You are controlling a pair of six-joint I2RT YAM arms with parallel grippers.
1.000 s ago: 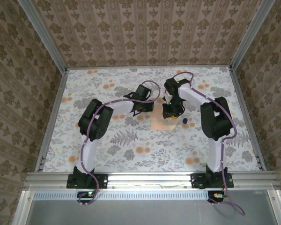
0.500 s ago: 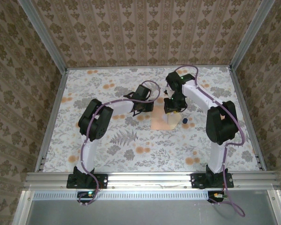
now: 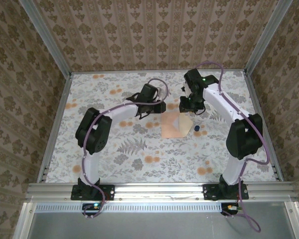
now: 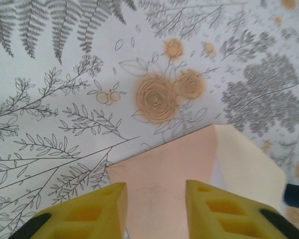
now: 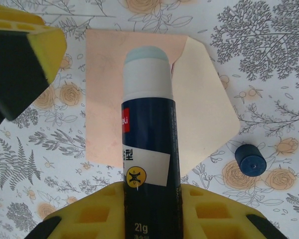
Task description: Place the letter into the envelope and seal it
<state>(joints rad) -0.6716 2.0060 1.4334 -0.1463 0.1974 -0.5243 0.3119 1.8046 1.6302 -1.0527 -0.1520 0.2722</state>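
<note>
The plain peach-orange paper envelope [image 3: 172, 125] lies flat on the flower-patterned table [image 3: 154, 149] with its pointed flap [image 5: 204, 114] open. It looks thin, light and limp and likely to skid, so it is best pinned at the body and folded by the flap's free tip. The right gripper [image 5: 152, 199] is clamped on an uncapped dark-blue glue stick [image 5: 148, 124] over the envelope. The left gripper [image 4: 154, 199] hangs above the envelope's body, yellow fingers apart, empty.

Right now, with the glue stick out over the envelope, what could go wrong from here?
The uncapped glue stick in the right tool sits over the envelope body, not its open flap: glue may land wrong. The left tool hovers open, so nothing pins the paper; it may drag. The loose cap beside the flap could get knocked.
</note>
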